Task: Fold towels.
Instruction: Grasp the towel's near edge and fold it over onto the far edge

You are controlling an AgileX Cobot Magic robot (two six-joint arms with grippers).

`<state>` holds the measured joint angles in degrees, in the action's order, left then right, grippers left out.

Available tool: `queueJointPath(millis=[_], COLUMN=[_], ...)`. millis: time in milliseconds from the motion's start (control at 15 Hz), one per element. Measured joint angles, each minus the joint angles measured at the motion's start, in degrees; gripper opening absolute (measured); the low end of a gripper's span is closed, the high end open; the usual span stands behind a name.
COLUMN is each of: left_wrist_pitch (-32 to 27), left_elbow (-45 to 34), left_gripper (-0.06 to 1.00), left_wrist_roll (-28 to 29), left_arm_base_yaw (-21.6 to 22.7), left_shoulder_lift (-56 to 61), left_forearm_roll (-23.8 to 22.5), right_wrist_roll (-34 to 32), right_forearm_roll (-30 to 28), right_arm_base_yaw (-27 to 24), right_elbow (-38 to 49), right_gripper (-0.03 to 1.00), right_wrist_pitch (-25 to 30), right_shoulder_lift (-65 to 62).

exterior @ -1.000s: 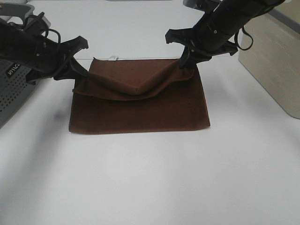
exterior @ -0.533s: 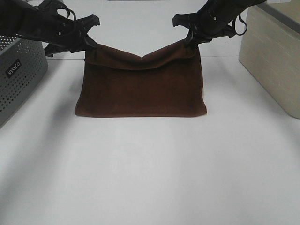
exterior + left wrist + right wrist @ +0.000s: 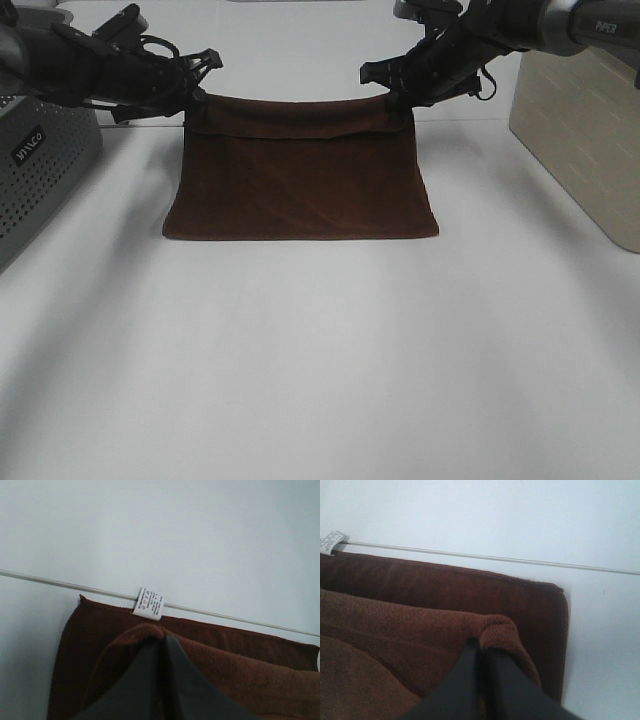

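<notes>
The dark reddish-brown towel lies on the white table, its near half folded over toward the far edge. My left gripper is shut on the folded layer's far left corner. My right gripper is shut on the far right corner. Both held corners hang just short of the lower layer's far edge. The small white tag shows on that far edge in the left wrist view and also in the right wrist view.
A grey perforated basket stands at the left. A beige box stands at the right. A thin seam in the table runs just behind the towel. White table spreads in front.
Both grippers have carried the towel's near edge up and back, then lowered it toward the far edge. The sagging lifted fold is now pulled nearly straight in the air above the lower layer.
</notes>
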<state>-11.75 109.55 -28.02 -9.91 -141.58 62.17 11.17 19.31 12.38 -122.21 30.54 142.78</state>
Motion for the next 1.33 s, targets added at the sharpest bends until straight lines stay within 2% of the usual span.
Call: queueJointPath(millis=[133,200,267,333,467,533,600,667,867,1067,1200,1333], left_wrist_pitch=[0.29,0.92,1.32,2.01,2.58,2.58,2.35,0.97,-4.76,-9.85,-14.32,-20.91], left_elbow=[2.64,2.98,3.09,3.15,3.15,3.15,3.15,3.15,3.15,3.15,3.15,3.15], left_gripper=[0.01,0.05,0.12,0.25,0.60,0.76,0.85,0.90,0.92,0.92,0.92,0.92], left_wrist_roll=[0.00,0.00,0.00,-0.06,-0.06,-0.06,-0.06,-0.06,-0.06,0.23,3.84,10.31], left_arm_base_yaw=[0.00,0.00,0.00,0.00,0.00,0.00,0.00,0.00,0.06,0.17,0.17,0.17], left_shoulder_lift=[-2.52,-3.04,-3.09,-3.09,-3.09,-3.09,-3.09,-3.09,-2.52,0.06,1.55,2.35], left_forearm_roll=[0.00,-0.06,-0.29,-0.40,-0.46,-0.46,-0.74,-2.41,-9.22,-12.66,-14.78,-20.23], right_wrist_roll=[0.92,0.97,0.97,1.03,1.03,1.03,1.03,1.03,1.03,0.40,-1.15,-3.44], right_forearm_roll=[-0.06,-0.06,-0.06,-0.06,-0.06,-0.29,-1.03,-1.78,-3.44,-3.90,-3.90,-3.90], right_arm_base_yaw=[0.00,0.00,0.00,0.00,0.00,0.00,0.00,0.00,0.00,0.00,0.00,0.00], right_elbow=[0.00,0.00,0.00,0.00,0.00,0.00,0.00,0.00,0.00,0.00,0.00,0.00], right_gripper=[0.01,0.06,0.15,0.30,0.62,0.71,0.76,0.78,0.79,0.79,0.79,0.79], right_wrist_pitch=[-2.64,-3.44,-3.50,-3.55,-3.61,-3.67,-3.15,-1.60,6.47,13.35,19.02,25.38], right_shoulder_lift=[1.43,2.06,2.64,3.09,3.21,3.09,2.69,2.01,-1.03,-2.75,-4.18,-5.27])
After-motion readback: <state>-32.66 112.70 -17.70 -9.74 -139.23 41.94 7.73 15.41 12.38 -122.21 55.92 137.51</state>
